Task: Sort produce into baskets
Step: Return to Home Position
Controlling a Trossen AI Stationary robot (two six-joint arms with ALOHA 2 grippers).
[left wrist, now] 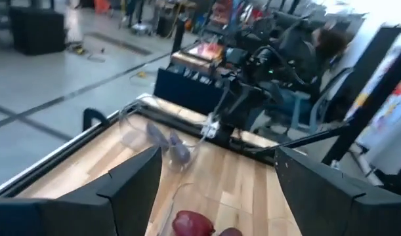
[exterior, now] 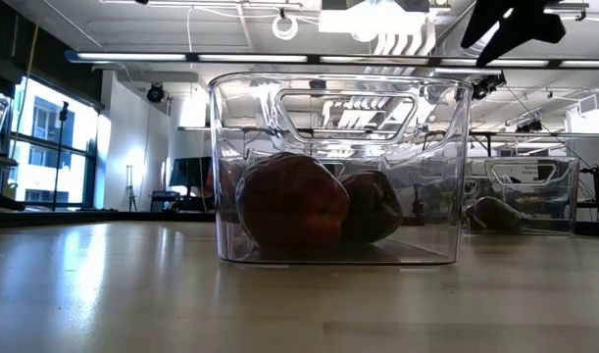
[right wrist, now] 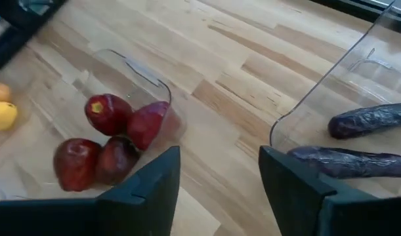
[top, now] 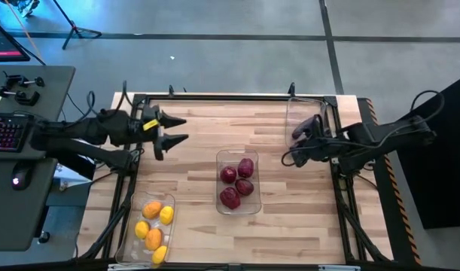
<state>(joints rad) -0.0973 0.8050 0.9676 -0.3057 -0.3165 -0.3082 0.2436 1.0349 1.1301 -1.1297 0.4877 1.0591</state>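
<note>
Three clear bins stand on the wooden table. The near-left bin (top: 145, 229) holds yellow and orange fruits (top: 154, 224). The middle bin (top: 239, 182) holds dark red fruits (top: 236, 184), which also show in the right wrist view (right wrist: 108, 141). The far-right bin (top: 305, 113) holds dark purple eggplants (right wrist: 367, 121), partly hidden in the high view by my right arm. My left gripper (top: 175, 129) is open and empty above the table's far left. My right gripper (top: 293, 147) is open and empty, just beside the far-right bin's near end.
Bare wood lies between the bins. A black frame (top: 214, 96) runs round the table's edges. A desk with a keyboard (top: 7, 132) stands left of the table. In the low view the middle bin (exterior: 338, 167) stands close in front and the eggplant bin (exterior: 523, 196) behind on the right.
</note>
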